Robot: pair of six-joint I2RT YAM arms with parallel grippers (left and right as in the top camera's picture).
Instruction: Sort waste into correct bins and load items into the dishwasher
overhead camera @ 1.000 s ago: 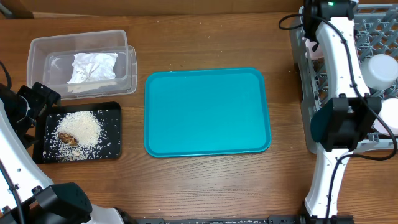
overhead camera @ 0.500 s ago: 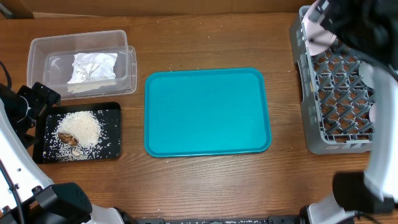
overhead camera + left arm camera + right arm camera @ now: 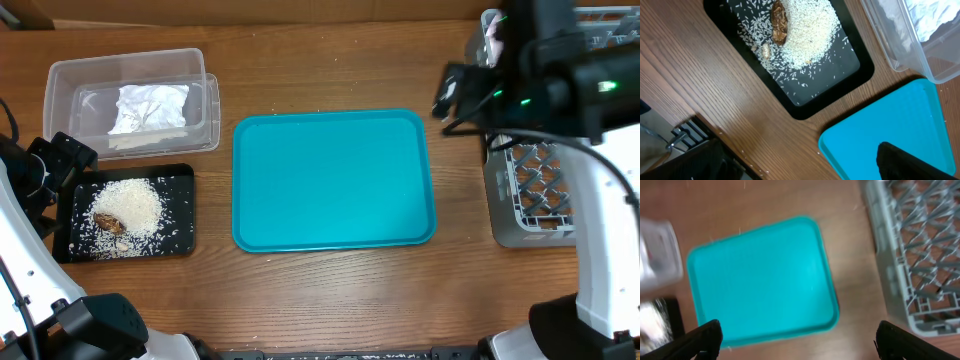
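The crumpled white napkin [image 3: 150, 107] is lying inside the clear tub [image 3: 125, 57] at the far left of the tabletop [image 3: 330, 300]. Just in front of the tub, the black tray [image 3: 180, 237] is carrying the loose rice [image 3: 135, 203] in a heap with stray grains scattered around it. The brown food lump [image 3: 110, 223] is sitting at the heap's edge. The dish rack [image 3: 535, 236] is standing at the right side. The right arm [image 3: 530, 75] is reaching across its far part and hiding much of the lattice, so I cannot tell what is resting in it. Between the black tray and the rack, the teal tray [image 3: 335, 180] is lying flat on the wood.

The left gripper [image 3: 800, 157] is hovering over the tabletop with its fingers spread wide apart and nothing between them. It is hanging just beside the black tray's corner. The right gripper [image 3: 797, 340] is likewise standing apart and gripping nothing. It is hanging high beside the teal tray's far right corner, with the rack's edge off to one side. Its wrist view is blurring.
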